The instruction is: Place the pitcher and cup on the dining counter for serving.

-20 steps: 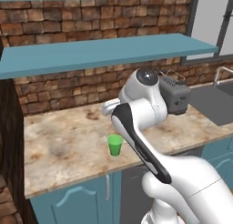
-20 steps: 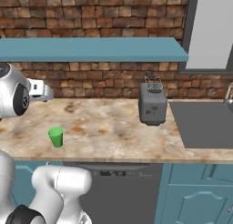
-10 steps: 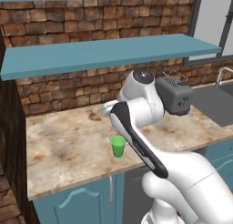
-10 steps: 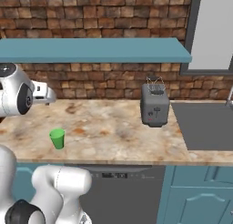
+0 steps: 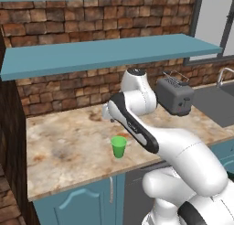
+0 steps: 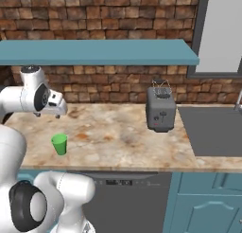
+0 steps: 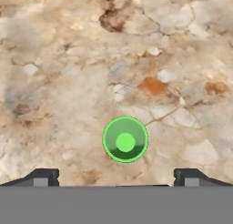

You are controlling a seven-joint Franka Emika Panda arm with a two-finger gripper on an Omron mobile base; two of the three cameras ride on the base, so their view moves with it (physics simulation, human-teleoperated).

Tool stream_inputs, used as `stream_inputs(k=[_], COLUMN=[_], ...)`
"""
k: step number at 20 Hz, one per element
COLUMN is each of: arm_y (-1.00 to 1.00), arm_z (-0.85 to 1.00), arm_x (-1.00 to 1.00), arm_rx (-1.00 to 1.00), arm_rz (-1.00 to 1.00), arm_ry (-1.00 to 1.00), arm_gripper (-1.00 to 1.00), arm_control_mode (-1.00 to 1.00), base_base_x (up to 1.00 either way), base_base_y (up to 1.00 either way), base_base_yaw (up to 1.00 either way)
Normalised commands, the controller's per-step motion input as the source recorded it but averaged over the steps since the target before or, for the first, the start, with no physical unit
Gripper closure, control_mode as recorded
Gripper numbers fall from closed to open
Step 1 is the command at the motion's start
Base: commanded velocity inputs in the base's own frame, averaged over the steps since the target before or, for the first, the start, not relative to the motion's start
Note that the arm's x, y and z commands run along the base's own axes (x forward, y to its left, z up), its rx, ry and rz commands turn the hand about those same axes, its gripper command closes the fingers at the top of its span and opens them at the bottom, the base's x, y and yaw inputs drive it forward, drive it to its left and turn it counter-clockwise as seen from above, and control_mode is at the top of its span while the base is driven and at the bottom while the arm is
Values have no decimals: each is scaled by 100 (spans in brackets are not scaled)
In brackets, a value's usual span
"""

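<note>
Cup (image 7: 125,140) stands upright on the marbled tabletop (image 5: 68,146) by the brick wall, directly below my pincer (image 7: 116,176), which is wide open and empty. Nothing is moved yet, I judge.

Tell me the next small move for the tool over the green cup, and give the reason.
Probably lower the tool straight down toward the cup, nudging slightly forward to centre it. The hand view looks straight into the upright cup from above, with the fingertips spread wide and nothing between them, and the cup sits just ahead of their line. It shares the marbled counter with a grey toaster.
</note>
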Motion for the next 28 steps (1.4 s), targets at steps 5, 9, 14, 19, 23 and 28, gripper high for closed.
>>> stream_inputs(k=[5, 9, 14, 19, 23, 28], arm_y=[-8, -25, -15, -13, -8, 0], arm_z=[-35, -66, -60, -50, -28, -10], arm_x=[10, 0, 1, 9, 14, 10], arm_rx=[0, -1, 0, 0, 0, 0], arm_rz=[-16, -10, -7, -10, -5, -2], arm_ry=[15, 0, 0, 0, 0, 2], arm_gripper=[-100, -100, -100, -100, -100, -100], arm_control_mode=[-100, -100, -100, -100, -100, -100], base_base_x=[0, 0, 0, 0, 0, 0], base_base_y=[0, 0, 0, 0, 0, 0], base_base_yaw=[0, 0, 0, 0, 0, 0])
